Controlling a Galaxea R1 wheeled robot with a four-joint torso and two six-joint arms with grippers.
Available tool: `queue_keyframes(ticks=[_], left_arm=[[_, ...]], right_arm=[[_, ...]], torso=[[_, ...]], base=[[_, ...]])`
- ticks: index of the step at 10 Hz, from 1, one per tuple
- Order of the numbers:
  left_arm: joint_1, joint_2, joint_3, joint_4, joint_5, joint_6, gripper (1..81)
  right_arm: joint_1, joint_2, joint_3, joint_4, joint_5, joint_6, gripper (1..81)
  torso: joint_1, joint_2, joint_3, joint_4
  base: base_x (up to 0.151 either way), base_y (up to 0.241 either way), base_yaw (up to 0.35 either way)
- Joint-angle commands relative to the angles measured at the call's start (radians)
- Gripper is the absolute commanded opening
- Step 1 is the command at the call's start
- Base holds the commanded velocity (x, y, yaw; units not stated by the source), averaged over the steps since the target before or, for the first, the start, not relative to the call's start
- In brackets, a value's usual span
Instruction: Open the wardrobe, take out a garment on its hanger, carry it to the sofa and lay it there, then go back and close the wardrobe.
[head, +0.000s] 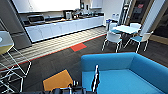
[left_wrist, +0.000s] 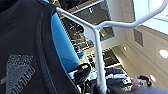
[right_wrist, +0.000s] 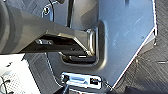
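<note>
Smooth bright blue sofa (head: 125, 72) with low curved back. Limp black garment (left_wrist: 22, 50) on thin pale hanger (left_wrist: 96, 45); finger state impossible to tell.

Blue sofa (head: 125, 72) occupies lower right foreground, curved back toward room. Pale hanger (head: 95, 78) stands upright at sofa's near left edge, above dark robot hardware at bottom edge. Orange floor patch (head: 58, 80) just left of sofa; red patch (head: 78, 46) farther off. White cabinet run (head: 62, 27) along far wall. White table (head: 126, 29) with white-and-teal chairs (head: 113, 38) at upper right. White wire stool frame (head: 12, 62) at left.
</note>
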Motion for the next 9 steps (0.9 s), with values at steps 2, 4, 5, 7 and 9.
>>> queue_keyframes(ticks=[2, 4, 5, 7, 9], left_arm=[[-0.124, -0.024, 0.068, 0.021, -0.054, 0.011, 1.0], [-0.124, -0.026, 0.066, 0.021, -0.054, 0.011, 1.0], [-0.124, -0.026, 0.066, 0.021, -0.054, 0.011, 1.0], [-0.124, -0.028, 0.066, 0.021, -0.054, 0.011, 1.0], [-0.124, -0.028, 0.068, 0.021, -0.054, 0.011, 1.0]], right_arm=[[0.000, -0.001, 0.003, -0.015, -0.050, -0.003, 81.1], [0.000, 0.000, 0.003, -0.017, -0.050, -0.003, 81.1], [0.000, 0.000, 0.003, -0.017, -0.050, -0.003, 81.1], [-0.001, 0.000, 0.003, -0.017, -0.050, -0.003, 81.1], [-0.001, 0.000, 0.003, -0.017, -0.050, -0.003, 81.1]], torso=[[0.000, 0.000, 0.000, 0.000], [0.000, 0.000, 0.000, 0.000], [0.000, 0.000, 0.000, 0.000], [0.000, 0.000, 0.000, 0.000], [0.000, 0.000, 0.000, 0.000]], base=[[0.000, 0.000, -0.308], [0.000, 0.000, -0.308], [0.000, 0.000, -0.308], [0.000, 0.000, -0.309], [0.000, 0.000, -0.310]])
